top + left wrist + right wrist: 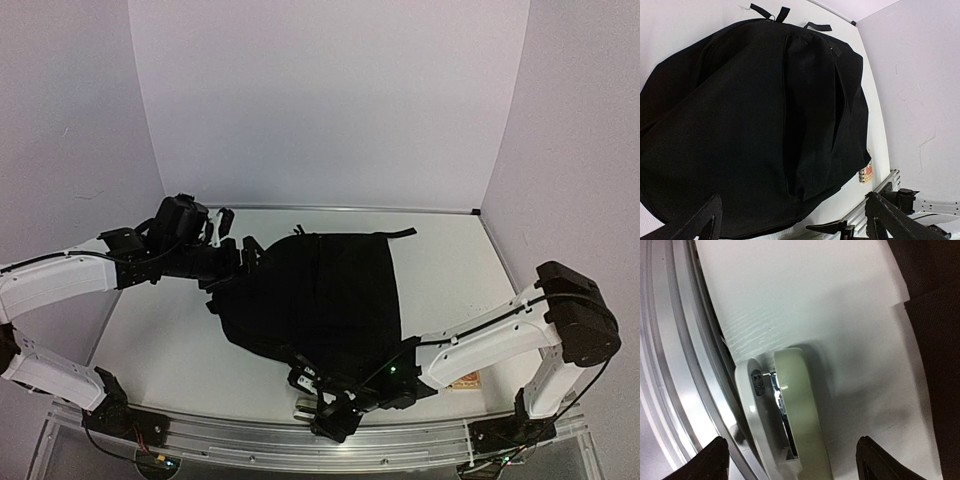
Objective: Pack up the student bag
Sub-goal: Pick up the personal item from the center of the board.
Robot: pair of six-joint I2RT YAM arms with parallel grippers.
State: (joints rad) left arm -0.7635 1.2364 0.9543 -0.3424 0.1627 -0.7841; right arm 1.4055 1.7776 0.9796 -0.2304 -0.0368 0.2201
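The student bag (320, 295), a large black fabric backpack, lies flat in the middle of the white table, its straps pointing to the far side. It fills the left wrist view (755, 115), where a long side-pocket slit runs down its surface. My left gripper (238, 238) (795, 225) hovers open at the bag's left far corner, touching nothing. My right gripper (325, 410) (795, 462) is low at the near edge, open, with a pale green and white stapler (792, 415) (303, 405) lying between its spread fingers, clear of both.
A small spiral notebook (462, 382) (866, 172) lies by the bag's near right corner. The aluminium rail (400, 440) (670, 365) runs along the near table edge, right beside the stapler. White walls enclose the table on three sides.
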